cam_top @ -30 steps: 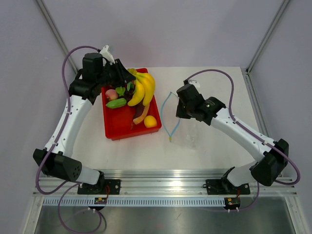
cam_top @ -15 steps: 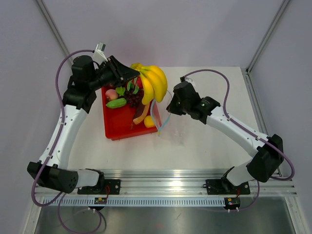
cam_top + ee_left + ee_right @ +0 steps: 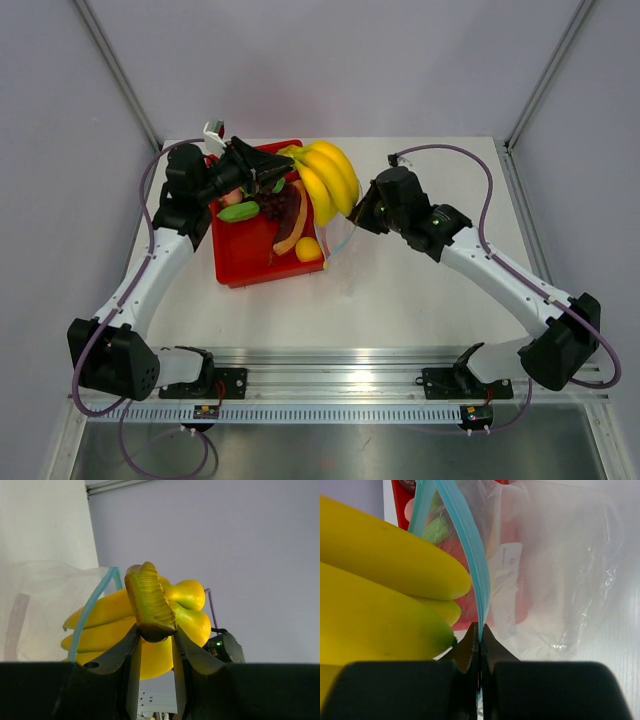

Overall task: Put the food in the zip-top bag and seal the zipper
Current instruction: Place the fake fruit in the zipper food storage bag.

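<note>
Grey-walled cell, white tabletop (image 3: 430, 290). Near the far edge, the left claw (image 3: 154, 636) pinches the banana bunch (image 3: 192, 622), likely stiff and light, by its stem. The right claw (image 3: 479, 630) nips the zipper (image 3: 470, 555), holding the limp zip-top bag (image 3: 560, 570) open.

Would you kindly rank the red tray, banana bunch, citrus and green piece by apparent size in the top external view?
Red tray, largest; banana bunch; then citrus and green piece, which look about alike.
</note>
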Controlling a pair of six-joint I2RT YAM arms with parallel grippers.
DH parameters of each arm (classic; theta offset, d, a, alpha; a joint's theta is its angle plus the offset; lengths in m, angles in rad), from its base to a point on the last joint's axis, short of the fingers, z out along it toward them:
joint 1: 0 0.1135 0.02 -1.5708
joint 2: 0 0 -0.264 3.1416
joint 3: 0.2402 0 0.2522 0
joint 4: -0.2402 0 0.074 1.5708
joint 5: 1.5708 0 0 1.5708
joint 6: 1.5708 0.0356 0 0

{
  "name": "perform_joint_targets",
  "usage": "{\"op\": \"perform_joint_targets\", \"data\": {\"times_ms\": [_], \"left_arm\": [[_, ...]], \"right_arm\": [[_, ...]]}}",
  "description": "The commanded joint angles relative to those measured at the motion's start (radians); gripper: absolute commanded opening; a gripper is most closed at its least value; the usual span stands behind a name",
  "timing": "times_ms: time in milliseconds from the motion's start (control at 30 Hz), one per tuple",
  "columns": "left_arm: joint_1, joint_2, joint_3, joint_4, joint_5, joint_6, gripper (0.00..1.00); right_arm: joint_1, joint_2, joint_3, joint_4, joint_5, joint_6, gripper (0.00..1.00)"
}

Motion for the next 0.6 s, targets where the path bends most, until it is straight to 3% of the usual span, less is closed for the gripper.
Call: {"op": "perform_joint_targets", "data": {"times_ms": [0, 267, 567], "left_arm": [[0.006, -0.038, -0.004, 0.206, 0.047, -0.104, 0.0], [0.006, -0.055, -0.038, 0.12, 0.013, -0.035, 0.0], [0.006, -0.066, -0.046, -0.097, -0.065, 0.124, 0.0]], "right_arm": [[-0.011, -0.029, -0.023, 0.056, -0.019, 0.029, 0.0], [-0.014, -0.063, -0.046, 0.105, -0.033, 0.048, 0.0], [-0.015, -0.103, -0.067, 0.131, -0.008, 0.061, 0.0]]}}
